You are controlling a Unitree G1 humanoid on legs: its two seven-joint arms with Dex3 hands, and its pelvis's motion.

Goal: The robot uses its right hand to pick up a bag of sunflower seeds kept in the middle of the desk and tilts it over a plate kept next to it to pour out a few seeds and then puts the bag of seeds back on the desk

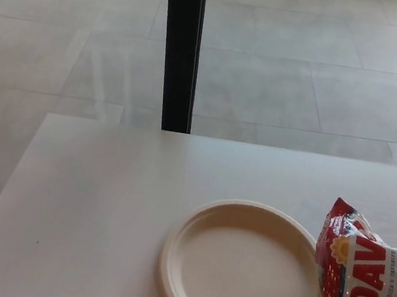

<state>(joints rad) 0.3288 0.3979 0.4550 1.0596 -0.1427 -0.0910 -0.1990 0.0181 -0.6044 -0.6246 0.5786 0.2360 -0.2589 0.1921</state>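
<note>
Just getting started, by the look of it. No seeds on the plate [206, 226] yet, so nothing poured. Bag of sunflower seeds [364, 276] lying on its side on the desk [97, 194], red and white, crinkled top end touching the plate's right rim. Far end of the bag cut off by the right side of the head view.

No right hand to be seen, no left hand either, so cannot tell if fingers are spread or pressed together. Nothing holding the bag as far as can be seen, though its far end is out of sight.

Still to do, most likely: reach in with the right hand, grab the bag, lift it, tip it over the plate, shake out a few seeds, set the bag back down.

Plenty of bare desk to the left of the plate and behind it. Little room on the right, with the bag close to the picture's side. Plate near the front, its near rim cut off at the bottom. Back edge of the desk well behind the plate, with a black post [180, 51] and grey floor [324, 84] beyond. Probably best to lift straight up so the plate does not get bumped.
</note>
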